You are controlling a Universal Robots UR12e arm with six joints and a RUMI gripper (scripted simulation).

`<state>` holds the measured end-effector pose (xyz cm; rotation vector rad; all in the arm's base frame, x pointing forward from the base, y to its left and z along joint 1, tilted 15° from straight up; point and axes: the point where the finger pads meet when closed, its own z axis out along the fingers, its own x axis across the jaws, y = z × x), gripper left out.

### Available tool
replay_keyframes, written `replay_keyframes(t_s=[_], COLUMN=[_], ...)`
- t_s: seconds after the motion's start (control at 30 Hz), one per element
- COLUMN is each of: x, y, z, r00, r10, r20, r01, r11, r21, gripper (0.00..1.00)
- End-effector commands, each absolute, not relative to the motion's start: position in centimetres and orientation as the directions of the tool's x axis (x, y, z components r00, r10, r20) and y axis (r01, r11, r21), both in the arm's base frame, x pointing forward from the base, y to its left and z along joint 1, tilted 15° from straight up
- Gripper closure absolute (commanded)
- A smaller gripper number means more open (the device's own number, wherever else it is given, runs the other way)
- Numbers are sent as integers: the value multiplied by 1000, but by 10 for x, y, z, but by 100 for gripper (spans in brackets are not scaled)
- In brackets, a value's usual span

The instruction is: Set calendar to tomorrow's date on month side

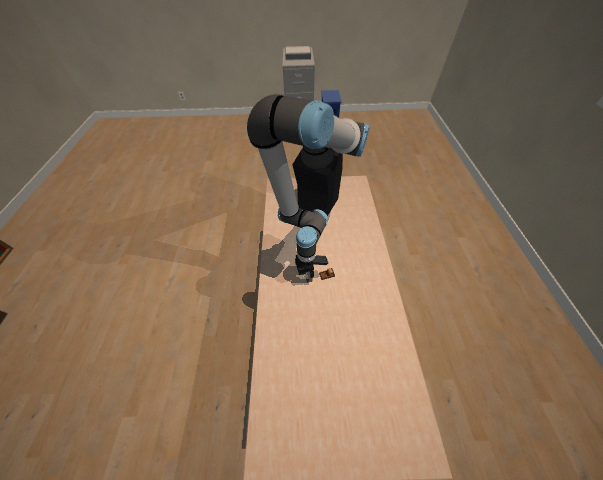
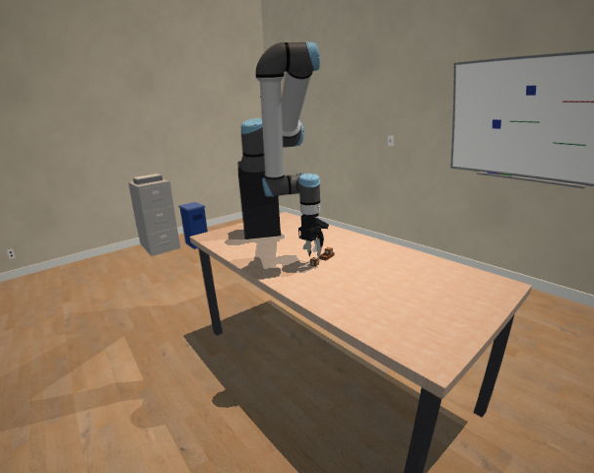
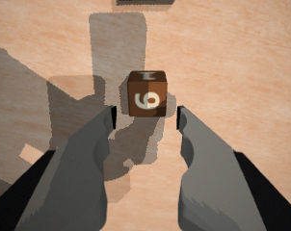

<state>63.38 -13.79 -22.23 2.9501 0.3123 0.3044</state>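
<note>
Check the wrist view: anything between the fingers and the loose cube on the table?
Nothing visible. The cube sits alone on the table, just ahead of the open gripper, centred on the gap between the fingers. Only shadows cross that gap.
</note>
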Motion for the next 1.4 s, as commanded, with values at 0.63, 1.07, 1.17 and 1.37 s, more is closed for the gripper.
replay_keyframes(t_s=[0.63, 1.07, 1.17, 1.37], x=[634, 636, 638, 639], y=[-138, -139, -140, -141], z=[-222, -232, -237, -245], r00=[957, 957, 957, 957], r10=[222, 222, 222, 222], r20=[185, 185, 185, 185], r01=[190, 190, 190, 190], r11=[-965, -965, -965, -965], r21=[179, 179, 179, 179], gripper=[71, 71, 71, 71])
